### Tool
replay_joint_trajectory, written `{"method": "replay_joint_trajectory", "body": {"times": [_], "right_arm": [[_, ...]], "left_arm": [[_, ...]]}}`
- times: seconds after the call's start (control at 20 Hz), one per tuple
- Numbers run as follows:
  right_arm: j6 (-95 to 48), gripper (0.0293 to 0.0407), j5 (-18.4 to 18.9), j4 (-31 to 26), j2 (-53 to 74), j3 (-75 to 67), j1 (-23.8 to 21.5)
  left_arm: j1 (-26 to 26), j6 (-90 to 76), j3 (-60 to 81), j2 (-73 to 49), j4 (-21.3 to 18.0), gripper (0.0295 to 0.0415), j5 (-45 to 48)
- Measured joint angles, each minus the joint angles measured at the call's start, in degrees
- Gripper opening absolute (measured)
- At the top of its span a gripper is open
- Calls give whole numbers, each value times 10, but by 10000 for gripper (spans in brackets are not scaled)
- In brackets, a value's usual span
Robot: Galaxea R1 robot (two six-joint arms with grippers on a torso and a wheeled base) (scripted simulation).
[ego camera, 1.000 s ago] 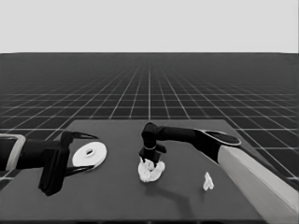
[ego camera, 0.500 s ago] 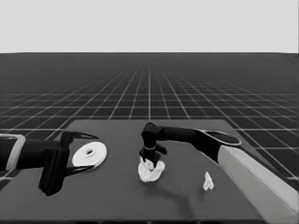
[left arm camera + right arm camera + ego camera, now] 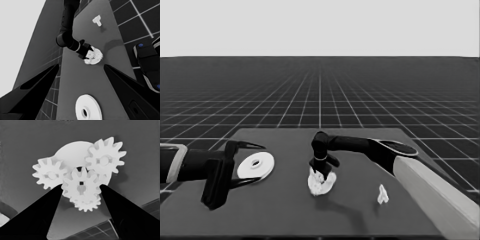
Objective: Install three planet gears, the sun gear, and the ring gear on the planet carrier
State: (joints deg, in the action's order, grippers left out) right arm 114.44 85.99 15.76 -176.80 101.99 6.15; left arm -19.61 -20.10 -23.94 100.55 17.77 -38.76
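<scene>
Hanging straight over the smaller round part [image 3: 321, 184] near the table's [image 3: 285, 215] middle, the right gripper [image 3: 323, 170] has its fingers closed on the central gear [image 3: 81, 185]. 3 gears lie flat on that part; the central one is held above them, not yet meshed. Bare table surrounds the cluster. The larger round part [image 3: 256, 166] lies flat beneath the parked left gripper [image 3: 250, 165], whose fingers are spread. A thin white piece [image 3: 382, 194] sits well apart. Only the right gripper has turned slightly since the earlier frames.

three gears [image 3: 81, 185] on smaller round part [image 3: 72, 151], a fourth held above it | larger round part [image 3: 256, 166] apart
</scene>
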Motion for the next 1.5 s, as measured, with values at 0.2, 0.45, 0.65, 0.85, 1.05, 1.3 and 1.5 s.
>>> {"method": "replay_joint_trajectory", "body": {"times": [0.2, 0.45, 0.65, 0.85, 1.05, 1.3, 1.5], "right_arm": [[24, 309, 0, 0, 0, 0, 0], [54, 310, 0, 0, 0, 0, 0], [78, 309, 0, 0, 0, 0, 0], [102, 309, 0, 0, 0, 0, 0], [126, 309, 0, 0, 0, 0, 0], [156, 309, 0, 0, 0, 0, 0], [180, 309, 0, 0, 0, 0, 0]], "left_arm": [[0, 0, 0, 0, 0, 385, 0], [0, 0, 0, 0, 0, 385, 0], [0, 0, 0, 0, 0, 385, 0], [0, 0, 0, 0, 0, 385, 0], [0, 0, 0, 0, 0, 385, 0], [0, 0, 0, 0, 0, 385, 0], [0, 0, 0, 0, 0, 385, 0]]}}
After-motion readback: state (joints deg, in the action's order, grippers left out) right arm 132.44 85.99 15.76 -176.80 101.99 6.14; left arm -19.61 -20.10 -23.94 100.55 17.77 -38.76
